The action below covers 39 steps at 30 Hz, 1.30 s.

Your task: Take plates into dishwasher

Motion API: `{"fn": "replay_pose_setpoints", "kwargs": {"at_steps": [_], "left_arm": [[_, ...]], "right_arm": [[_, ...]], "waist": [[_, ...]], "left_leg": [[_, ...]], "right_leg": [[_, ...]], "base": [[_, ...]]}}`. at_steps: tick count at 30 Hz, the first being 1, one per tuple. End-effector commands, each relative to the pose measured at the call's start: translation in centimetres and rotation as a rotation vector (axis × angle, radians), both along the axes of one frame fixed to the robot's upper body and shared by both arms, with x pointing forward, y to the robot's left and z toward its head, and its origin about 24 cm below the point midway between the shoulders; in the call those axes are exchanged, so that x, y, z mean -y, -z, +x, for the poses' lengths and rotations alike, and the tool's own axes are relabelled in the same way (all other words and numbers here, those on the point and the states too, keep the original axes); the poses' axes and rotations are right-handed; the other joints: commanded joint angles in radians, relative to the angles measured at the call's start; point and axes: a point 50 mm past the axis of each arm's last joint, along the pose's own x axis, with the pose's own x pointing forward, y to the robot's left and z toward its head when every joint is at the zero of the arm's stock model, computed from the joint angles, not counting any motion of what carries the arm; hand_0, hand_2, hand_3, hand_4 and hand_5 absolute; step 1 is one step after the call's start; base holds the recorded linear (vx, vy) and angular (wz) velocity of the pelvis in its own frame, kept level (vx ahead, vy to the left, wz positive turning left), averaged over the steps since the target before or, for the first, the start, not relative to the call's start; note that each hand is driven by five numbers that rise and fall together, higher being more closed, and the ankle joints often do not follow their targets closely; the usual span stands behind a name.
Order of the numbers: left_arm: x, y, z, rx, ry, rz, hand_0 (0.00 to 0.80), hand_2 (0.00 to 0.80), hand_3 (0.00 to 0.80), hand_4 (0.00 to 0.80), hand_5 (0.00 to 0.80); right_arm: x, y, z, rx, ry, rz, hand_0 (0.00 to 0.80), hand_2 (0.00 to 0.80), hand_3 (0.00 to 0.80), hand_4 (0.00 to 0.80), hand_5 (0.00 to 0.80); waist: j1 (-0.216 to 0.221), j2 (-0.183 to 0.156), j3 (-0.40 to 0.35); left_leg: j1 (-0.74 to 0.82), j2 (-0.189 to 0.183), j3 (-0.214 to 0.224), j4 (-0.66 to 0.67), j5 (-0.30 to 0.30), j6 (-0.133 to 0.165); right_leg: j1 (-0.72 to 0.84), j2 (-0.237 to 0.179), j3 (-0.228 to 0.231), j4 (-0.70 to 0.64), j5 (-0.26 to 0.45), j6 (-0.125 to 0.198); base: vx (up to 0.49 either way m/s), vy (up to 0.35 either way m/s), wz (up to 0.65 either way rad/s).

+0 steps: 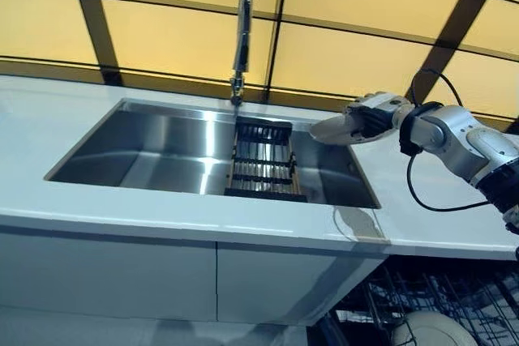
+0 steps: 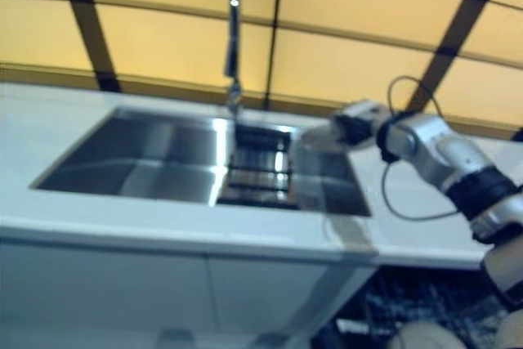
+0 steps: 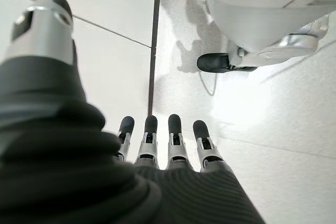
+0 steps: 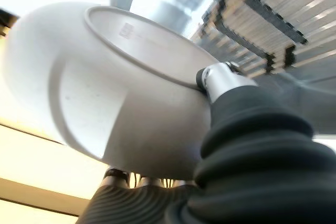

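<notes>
A white plate (image 1: 328,130) hangs above the right end of the steel sink (image 1: 146,151), held by my right hand (image 1: 375,117). The right wrist view shows the plate's underside (image 4: 105,93) with the thumb (image 4: 218,80) pressed on its foot ring and the fingers curled under its rim. My left hand (image 3: 157,145) appears only in the left wrist view, hanging over the pale floor with its fingers straight and nothing in it. At the lower right, the open dishwasher's wire rack (image 1: 438,293) holds another white plate (image 1: 430,330).
A black-framed roll-up drying rack (image 1: 261,160) lies across the sink, left of the held plate. A tall chrome faucet (image 1: 242,30) stands behind the sink. White counter (image 1: 81,200) runs around the basin, with white cabinet fronts below it.
</notes>
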Motion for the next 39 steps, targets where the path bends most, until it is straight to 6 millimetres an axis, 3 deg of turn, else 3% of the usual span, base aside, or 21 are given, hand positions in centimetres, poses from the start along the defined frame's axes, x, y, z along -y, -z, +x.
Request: {"fn": "replay_pose_setpoints", "kwargs": {"at_steps": [1, 4, 7, 11, 13, 20, 23, 32, 39], "left_arm": [[-1.6, -1.0, 1.7, -0.015, 0.058, 0.011, 0.0, 0.0, 0.0, 0.0, 0.0], [-1.0, 0.0, 0.6, -0.005, 0.069, 0.042, 0.0, 0.0, 0.0, 0.0, 0.0], [-0.3, 0.0, 1.0, -0.004, 0.09, 0.045, 0.0, 0.0, 0.0, 0.0, 0.0], [-1.1, -0.6, 1.7, 0.031, 0.122, 0.103, 0.0, 0.0, 0.0, 0.0, 0.0], [-0.6, 0.0, 1.0, 0.051, 0.108, 0.091, 0.0, 0.0, 0.0, 0.0, 0.0], [-0.7, 0.1, 0.2, 0.046, 0.117, 0.102, 0.0, 0.0, 0.0, 0.0, 0.0], [-1.3, 0.0, -0.2, 0.028, 0.108, 0.099, 0.0, 0.0, 0.0, 0.0, 0.0], [-2.3, -0.2, -0.4, 0.018, 0.069, 0.112, 0.0, 0.0, 0.0, 0.0, 0.0], [-2.3, -0.3, 0.0, 0.032, 0.042, 0.106, 0.0, 0.0, 0.0, 0.0, 0.0]], "right_arm": [[3.2, -4.7, -1.1, 0.127, 0.111, 0.113, 0.8, 0.8, 0.8, 0.8, 0.8], [4.9, -2.9, -1.6, 0.135, 0.155, 0.206, 0.8, 0.8, 0.8, 0.8, 0.8], [6.1, -3.4, -1.8, 0.147, 0.213, 0.246, 0.8, 0.8, 0.8, 0.8, 0.8], [8.6, -4.0, -3.2, 0.162, 0.273, 0.253, 0.8, 0.8, 0.8, 0.8, 0.8], [10.0, -1.5, -4.0, 0.161, 0.302, 0.29, 0.8, 0.8, 0.8, 0.8, 0.8], [13.7, -1.5, -6.3, 0.118, 0.443, 0.394, 0.8, 0.8, 0.8, 0.8, 0.8], [15.9, -0.4, -7.8, 0.075, 0.53, 0.434, 0.8, 0.8, 0.8, 0.8, 0.8], [18.2, 0.5, -10.1, 0.017, 0.621, 0.5, 0.8, 0.8, 0.8, 0.8, 0.8], [19.8, 2.5, -11.7, -0.05, 0.693, 0.566, 0.8, 0.8, 0.8, 0.8, 0.8]], "waist": [[0.007, -0.027, -0.006], [-0.021, -0.039, -0.009], [-0.036, -0.041, -0.008], [-0.063, -0.036, -0.017], [-0.091, -0.054, -0.017], [-0.115, -0.074, -0.006], [-0.133, -0.073, -0.006], [-0.172, -0.072, -0.014], [-0.201, -0.073, -0.017]], "left_leg": [[0.057, -0.028, -0.003, -0.001, -0.095, 0.016], [0.072, -0.021, 0.014, -0.001, -0.105, 0.023], [0.085, -0.021, 0.021, -0.001, -0.11, 0.022], [0.093, -0.019, 0.034, -0.001, -0.114, 0.029], [0.097, -0.01, 0.053, -0.001, -0.118, 0.034], [0.101, 0.002, 0.065, 0.008, -0.117, 0.037], [0.102, 0.008, 0.077, 0.009, -0.117, 0.039], [0.099, 0.013, 0.103, 0.009, -0.114, 0.039], [0.1, 0.02, 0.122, 0.007, -0.113, 0.037]], "right_leg": [[0.042, -0.095, 0.017, 0.002, 0.014, 0.146], [0.045, -0.086, 0.041, 0.002, 0.014, 0.143], [0.049, -0.083, 0.057, 0.002, 0.016, 0.144], [0.041, -0.079, 0.081, 0.007, 0.018, 0.146], [0.035, -0.067, 0.103, 0.013, 0.018, 0.144], [0.023, -0.053, 0.133, 0.024, 0.029, 0.143], [0.014, -0.048, 0.145, 0.026, 0.034, 0.145], [-0.005, -0.033, 0.178, 0.026, 0.04, 0.141], [-0.018, -0.021, 0.197, 0.027, 0.042, 0.137]], "base": [[0.042, 0.004, -0.28], [0.035, -0.089, -0.29], [0.037, -0.018, -0.18], [0.031, -0.029, -0.2], [0.021, -0.13, -0.14], [0.013, -0.064, -0.2], [0.012, -0.032, -0.11], [0.013, -0.022, -0.1], [0.003, -0.03, -0.1]]}}
